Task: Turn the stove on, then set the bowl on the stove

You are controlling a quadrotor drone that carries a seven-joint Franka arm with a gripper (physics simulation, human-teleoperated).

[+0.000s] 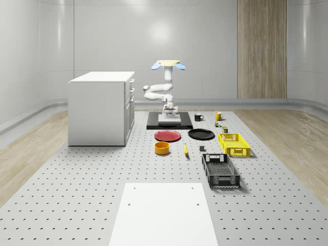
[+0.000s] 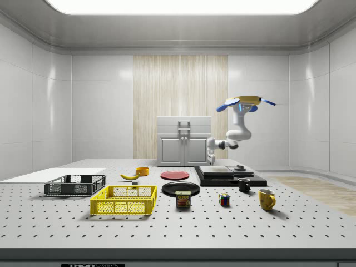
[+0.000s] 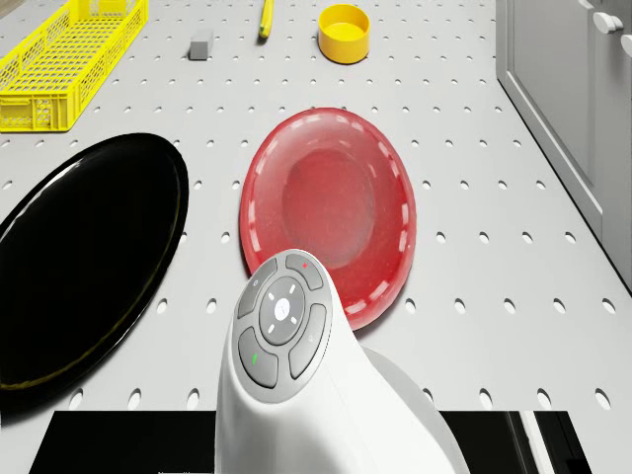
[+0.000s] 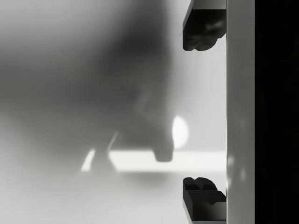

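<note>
My gripper (image 4: 204,112), wide open above the flat black stove (image 1: 169,121), may miss its switch; the yellow bowl (image 1: 162,148) waits nearer.

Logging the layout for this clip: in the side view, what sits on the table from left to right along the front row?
Black crate → yellow crate → spam can → puzzle cube → yellow mug.

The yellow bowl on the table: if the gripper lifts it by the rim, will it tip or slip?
The yellow bowl looks low and wide with a flat base, so it probably sits stable and will not roll. Its straight wall seems rigid, likely giving a firm rim pinch. Its smooth surface may be slightly slippery.
</note>
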